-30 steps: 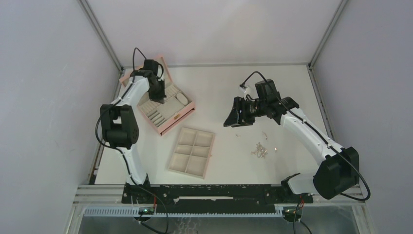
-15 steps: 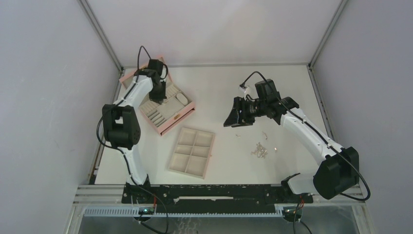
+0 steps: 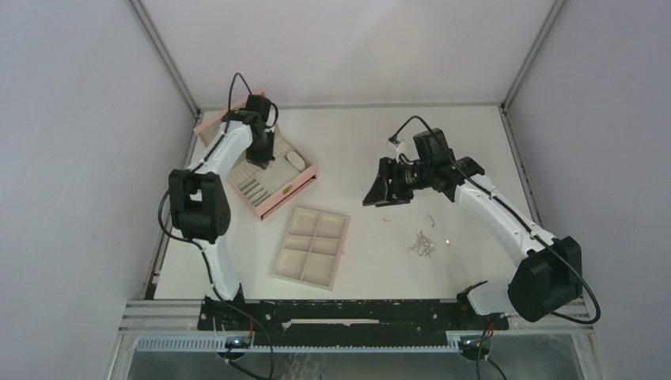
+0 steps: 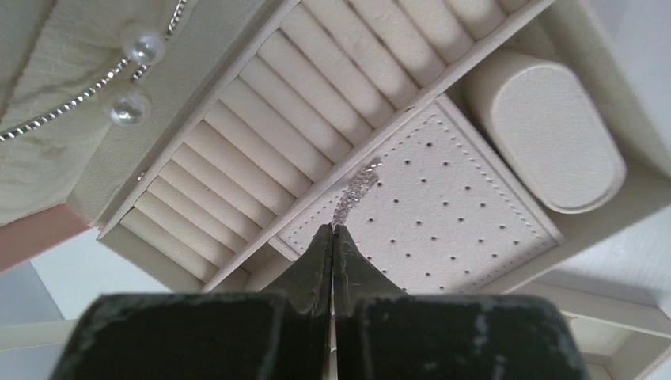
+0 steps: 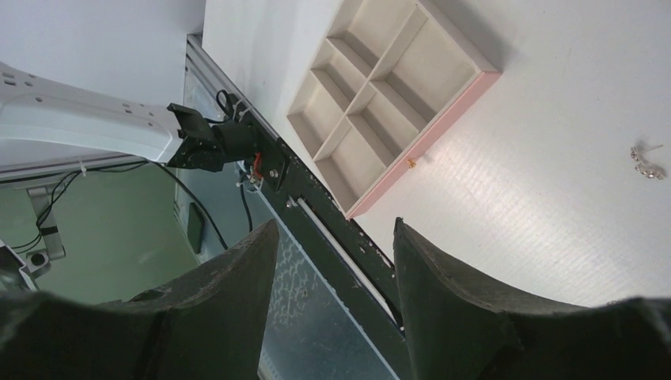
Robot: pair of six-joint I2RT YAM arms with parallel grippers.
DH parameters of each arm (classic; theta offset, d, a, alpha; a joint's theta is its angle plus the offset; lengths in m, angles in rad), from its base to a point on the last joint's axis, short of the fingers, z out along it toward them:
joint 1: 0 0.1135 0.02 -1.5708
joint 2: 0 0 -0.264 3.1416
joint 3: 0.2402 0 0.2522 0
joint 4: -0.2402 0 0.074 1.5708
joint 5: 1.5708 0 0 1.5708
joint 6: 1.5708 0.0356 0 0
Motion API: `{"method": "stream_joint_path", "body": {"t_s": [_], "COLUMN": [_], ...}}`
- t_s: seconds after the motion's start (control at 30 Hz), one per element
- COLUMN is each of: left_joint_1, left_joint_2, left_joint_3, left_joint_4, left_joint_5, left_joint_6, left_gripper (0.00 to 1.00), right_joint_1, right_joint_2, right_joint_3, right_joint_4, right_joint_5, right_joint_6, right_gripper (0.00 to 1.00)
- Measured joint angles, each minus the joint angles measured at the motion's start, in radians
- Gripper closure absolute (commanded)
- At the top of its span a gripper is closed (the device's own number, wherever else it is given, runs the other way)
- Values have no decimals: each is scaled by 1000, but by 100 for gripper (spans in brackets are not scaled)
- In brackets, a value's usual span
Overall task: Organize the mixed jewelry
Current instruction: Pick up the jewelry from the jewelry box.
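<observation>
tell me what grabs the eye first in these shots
The open pink box at the far left stands out, the left claw shut over its dotted pad with a glittery piece at its tip. Right of it, a small silver heap lies on the white table near the six-cell tray, the right claw hanging open nearby.

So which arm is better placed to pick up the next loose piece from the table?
Right, probably. The right gripper is open and hangs near the loose jewelry on the table; the left gripper is shut, far off over the pink box.
</observation>
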Motion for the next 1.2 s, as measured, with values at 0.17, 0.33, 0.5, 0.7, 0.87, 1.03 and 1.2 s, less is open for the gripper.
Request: {"method": "stream_joint_path", "body": {"t_s": [0.17,0.33,0.5,0.7,0.87,1.03,1.2], "left_joint_1": [0,-2,-51,-143,-187,-204,-204], "left_joint_2": [-13,-87,-187,-262,-299,-357,-416], "left_joint_3": [44,66,95,113,102,78,72], "left_joint_4": [-15,-22,-35,-69,-94,-103,-124], "left_joint_5": [76,273,450,688,823,948,1052], "left_joint_6": [20,73,159,284,391,466,515], "left_gripper": [100,100,100,100,100,100,100], "right_joint_1": [0,3,7,-26,-52,-13,39], "right_joint_2": [0,-9,-42,-74,-25,55,103], "right_joint_3": [0,0,0,0,0,-1,-1], "right_joint_4": [32,122,231,388,559,717,855], "right_joint_5": [1,10,9,-76,-216,-342,-404], "right_joint_6": [10,31,34,39,76,114,151], "right_gripper": [36,36,38,38,35,32,32]}}
